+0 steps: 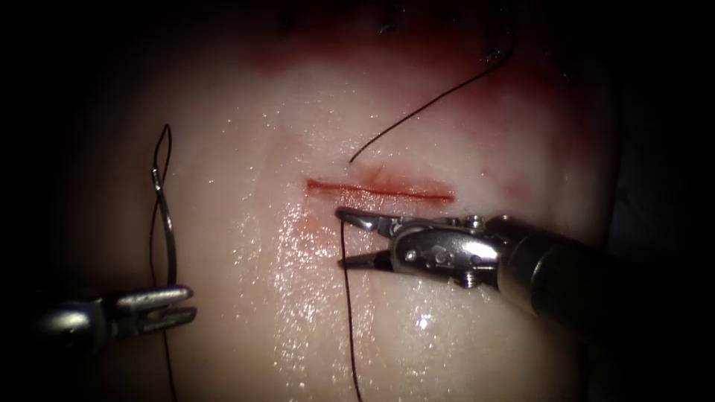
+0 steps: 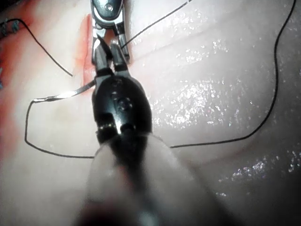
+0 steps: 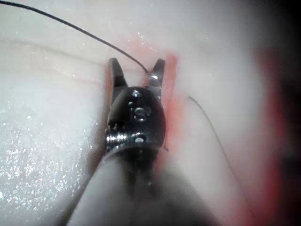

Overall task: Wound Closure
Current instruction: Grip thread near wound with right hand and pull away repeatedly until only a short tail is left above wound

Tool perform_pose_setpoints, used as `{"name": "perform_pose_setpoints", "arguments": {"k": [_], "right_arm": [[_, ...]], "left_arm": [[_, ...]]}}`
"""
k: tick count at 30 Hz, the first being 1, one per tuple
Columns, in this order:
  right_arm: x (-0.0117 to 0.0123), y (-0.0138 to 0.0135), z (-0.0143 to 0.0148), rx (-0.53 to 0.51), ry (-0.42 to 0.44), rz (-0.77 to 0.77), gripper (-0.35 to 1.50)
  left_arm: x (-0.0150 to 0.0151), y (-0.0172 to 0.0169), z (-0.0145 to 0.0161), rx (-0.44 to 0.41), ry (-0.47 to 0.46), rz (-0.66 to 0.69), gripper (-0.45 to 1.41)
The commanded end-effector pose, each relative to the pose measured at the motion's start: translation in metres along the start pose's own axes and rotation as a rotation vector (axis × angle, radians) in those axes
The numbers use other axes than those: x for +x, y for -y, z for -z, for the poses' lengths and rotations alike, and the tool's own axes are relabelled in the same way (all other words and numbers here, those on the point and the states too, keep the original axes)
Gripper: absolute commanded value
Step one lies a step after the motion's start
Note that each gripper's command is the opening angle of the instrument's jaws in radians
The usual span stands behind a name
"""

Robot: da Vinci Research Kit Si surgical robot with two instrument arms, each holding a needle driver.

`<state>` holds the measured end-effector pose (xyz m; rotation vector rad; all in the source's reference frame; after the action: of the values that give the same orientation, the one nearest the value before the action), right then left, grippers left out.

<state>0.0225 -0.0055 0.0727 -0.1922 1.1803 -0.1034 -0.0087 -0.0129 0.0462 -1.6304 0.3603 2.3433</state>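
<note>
The left claw sits far off to the left of the cut, low down by the edge of the tissue. Its two jaws are pressed together on the needle, and they hold it near one end of its curve. The rest of the needle bends up and away from the claw, out in the open, not stuck in the tissue. Held like that, off to the side, the sharp needle is kept away from the soft tissue and from the other claw.

The thread hangs from the top end of the needle and loops around. One long dark line of it runs down the tissue, just below the cut.

The right claw comes in from the right and lies just below the cut. Its jaws are spread apart, and that line of thread passes right between them. I think they are not pinching it (the view is a bit dim there, so it may be touching one jaw). With the jaws wide on both sides of the thread, the claw looks placed to take it.

Another piece of thread lies above the cut, with its loose end close to it. Some red fluid marks the tissue near the left end of the cut.
</note>
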Motion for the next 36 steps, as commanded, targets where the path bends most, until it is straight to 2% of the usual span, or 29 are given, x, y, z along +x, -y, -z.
{"name": "perform_pose_setpoints", "arguments": {"k": [1,7,14,20,28,36], "right_arm": [[-0.0003,0.0001,-0.0008,0.062,0.002,0.003,-0.35],[-0.0003,0.0007,-0.0006,0.084,0.010,0.015,-0.35],[0.0008,0.0041,0.0016,0.115,0.000,0.054,-0.35],[0.0033,0.0096,0.0028,0.194,-0.011,0.080,-0.35],[0.0071,0.0176,0.0030,0.262,-0.035,0.071,-0.35],[0.0101,0.0229,0.0029,0.350,-0.042,0.063,-0.35]], "left_arm": [[-0.0003,0.0000,-0.0007,0.000,-0.001,-0.001,-0.35],[-0.0003,0.0000,-0.0006,0.000,-0.001,-0.002,-0.35],[-0.0002,-0.0001,-0.0004,-0.001,-0.001,-0.002,-0.35],[-0.0002,-0.0001,-0.0005,0.000,-0.001,-0.002,-0.35],[-0.0002,-0.0001,-0.0006,0.001,0.000,-0.002,-0.35],[-0.0001,-0.0002,-0.0005,0.002,0.001,-0.002,-0.35]]}}
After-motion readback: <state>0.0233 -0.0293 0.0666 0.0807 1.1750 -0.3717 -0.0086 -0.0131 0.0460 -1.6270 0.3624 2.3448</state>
